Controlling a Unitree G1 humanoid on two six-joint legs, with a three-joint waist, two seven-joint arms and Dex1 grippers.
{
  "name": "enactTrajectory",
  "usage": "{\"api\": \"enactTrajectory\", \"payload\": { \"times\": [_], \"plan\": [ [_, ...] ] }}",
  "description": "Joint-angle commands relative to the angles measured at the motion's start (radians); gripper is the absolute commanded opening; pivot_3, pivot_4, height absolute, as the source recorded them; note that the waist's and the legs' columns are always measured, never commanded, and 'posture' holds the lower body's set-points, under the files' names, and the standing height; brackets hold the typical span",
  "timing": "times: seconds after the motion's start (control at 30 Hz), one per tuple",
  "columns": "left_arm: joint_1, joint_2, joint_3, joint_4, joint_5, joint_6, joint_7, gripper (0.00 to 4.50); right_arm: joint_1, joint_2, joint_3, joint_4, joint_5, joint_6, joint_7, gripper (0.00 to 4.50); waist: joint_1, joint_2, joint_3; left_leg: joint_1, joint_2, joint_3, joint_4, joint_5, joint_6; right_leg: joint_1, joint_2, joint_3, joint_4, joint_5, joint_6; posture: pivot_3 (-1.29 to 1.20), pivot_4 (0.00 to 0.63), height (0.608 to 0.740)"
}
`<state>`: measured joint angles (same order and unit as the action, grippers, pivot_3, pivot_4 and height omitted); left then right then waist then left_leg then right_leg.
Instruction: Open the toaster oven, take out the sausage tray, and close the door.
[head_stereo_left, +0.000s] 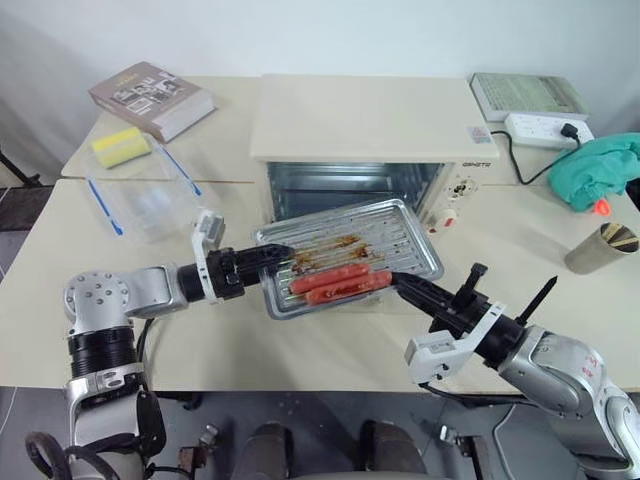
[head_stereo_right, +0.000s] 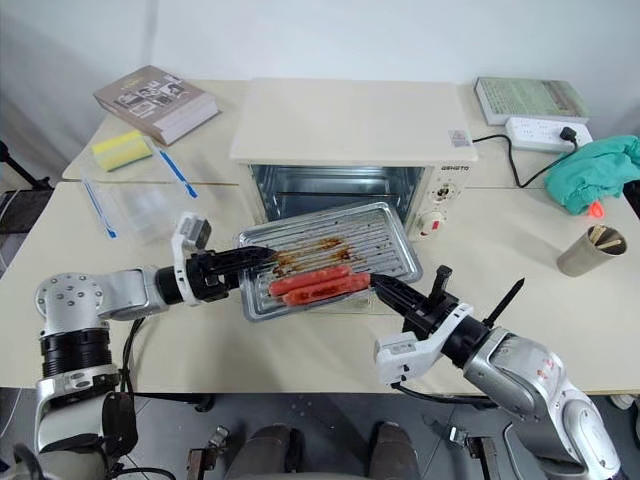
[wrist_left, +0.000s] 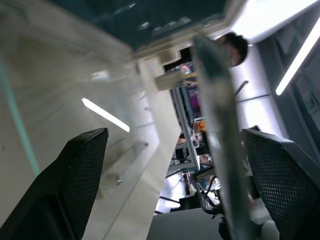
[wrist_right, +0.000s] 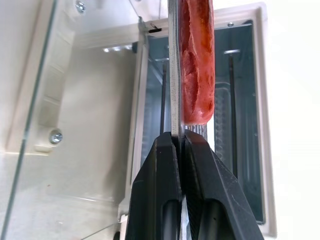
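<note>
1. Holding the sausage tray (head_stereo_left: 350, 255) up in the air, the robot has it out in front of the toaster oven (head_stereo_left: 365, 150), above the worktop (head_stereo_left: 540, 250).
2. The oven is open. Its inside looks bare and shiny, and the tray is no longer in there. So the opening looks done, and the taking out looks nearly done.
3. The door (wrist_right: 60, 100) hangs down flat under the tray. You can see its glass and cream frame in the right wrist view.
4. What is left, I think: put the tray down somewhere on the worktop, then lift the door and shut it.
5. The right tool (head_stereo_left: 400, 283) is pinched tight on the near right edge of the tray. In the right wrist view its two black fingers squeeze the thin metal rim, with a red sausage (wrist_right: 197, 60) just past them.
6. The left tool (head_stereo_left: 275, 256) is at the left edge of the tray with its fingers spread wide. The tray's edge sits between them, but they are not squeezing it.
7. The right arm reaches forward and a bit to the left, lying low and level. The left arm reaches in from the left side, also about level.
8. The tray tilts a little, so the two sausages could roll.
</note>
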<state>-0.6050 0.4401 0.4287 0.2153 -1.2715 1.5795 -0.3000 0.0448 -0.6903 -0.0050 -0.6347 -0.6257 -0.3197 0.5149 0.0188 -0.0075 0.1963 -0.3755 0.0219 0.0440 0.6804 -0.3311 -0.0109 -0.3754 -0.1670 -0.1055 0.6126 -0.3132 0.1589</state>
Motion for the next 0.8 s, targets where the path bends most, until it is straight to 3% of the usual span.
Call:
{"api": "enactTrajectory", "payload": {
  "times": [0.03, 0.23, 0.47, 0.63, 0.8],
  "plan": [
    [-0.016, -0.027, 0.041, 0.025, -0.137, 0.035, 0.104, 3.97, -0.012, -0.008, 0.000, -0.025, 0.045, -0.008, 0.019, 0.00, 0.001, 0.000, 0.000, 0.000, 0.000, 0.000, 0.000, 0.000, 0.000, 0.000, 0.000, 0.000, 0.000, 0.000, 0.000, 0.00, 0.150, 0.740],
    [-0.009, -0.018, 0.047, 0.069, -0.315, 0.011, 0.293, 2.28, -0.006, -0.007, -0.004, -0.028, 0.050, 0.001, 0.049, 0.00, 0.002, 0.000, 0.000, 0.000, 0.000, 0.000, 0.001, 0.000, 0.000, 0.000, 0.000, 0.001, 0.000, 0.000, 0.000, 0.00, 0.150, 0.740],
    [0.081, 0.057, -0.112, 0.014, -0.688, -0.157, 0.499, 0.24, -0.013, 0.000, 0.007, -0.015, 0.045, 0.006, 0.066, 0.00, 0.002, 0.000, 0.000, 0.002, 0.000, -0.004, 0.000, 0.000, 0.000, 0.000, 0.000, 0.002, 0.000, 0.000, 0.000, 0.00, 0.150, 0.740],
    [0.128, 0.064, -0.143, -0.037, -0.701, -0.188, 0.478, 0.12, -0.026, 0.007, 0.018, -0.009, 0.056, 0.020, 0.075, 0.00, 0.002, 0.000, 0.000, 0.002, 0.000, -0.002, 0.001, 0.000, 0.000, 0.001, 0.000, 0.002, 0.000, 0.000, 0.000, 0.00, 0.150, 0.740],
    [0.160, 0.047, -0.140, -0.065, -0.701, -0.208, 0.463, 0.12, -0.011, 0.011, 0.029, -0.024, 0.165, 0.113, 0.158, 0.00, 0.004, 0.000, 0.000, 0.002, 0.000, 0.002, 0.001, 0.000, 0.000, 0.001, 0.000, 0.002, -0.001, 0.000, 0.000, 0.00, 0.150, 0.740]
  ]
}}
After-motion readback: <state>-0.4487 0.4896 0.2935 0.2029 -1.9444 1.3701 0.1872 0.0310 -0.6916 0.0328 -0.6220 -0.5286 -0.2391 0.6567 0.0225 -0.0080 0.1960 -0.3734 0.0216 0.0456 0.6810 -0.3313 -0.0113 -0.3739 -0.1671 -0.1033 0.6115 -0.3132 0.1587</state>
